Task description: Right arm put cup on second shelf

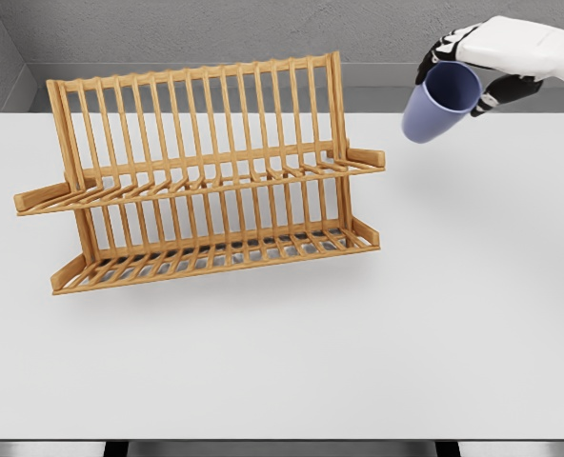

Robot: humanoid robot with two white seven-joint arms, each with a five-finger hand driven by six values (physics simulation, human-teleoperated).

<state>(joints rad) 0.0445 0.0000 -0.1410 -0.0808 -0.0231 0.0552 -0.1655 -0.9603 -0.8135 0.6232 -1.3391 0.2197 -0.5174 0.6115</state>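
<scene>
Closest to the robot is a big white table (282, 381), and its front part has nothing standing on it. A little farther back, on the left side of the table, stands a wooden rack (206, 176) made of many thin sticks. It has two shelves, a low one near the table top and a higher one above it, and both shelves hold nothing. Farther back still, up in the top right corner, the right hand (473, 67) reaches in from the right. Its dark fingers (499, 93) are wrapped tight around a blue cup (441, 101). The cup is up in the air, above the far right part of the table and well to the right of the rack. It is roughly upright, so its open mouth faces up. Behind everything is a gray wall (215, 29).
</scene>
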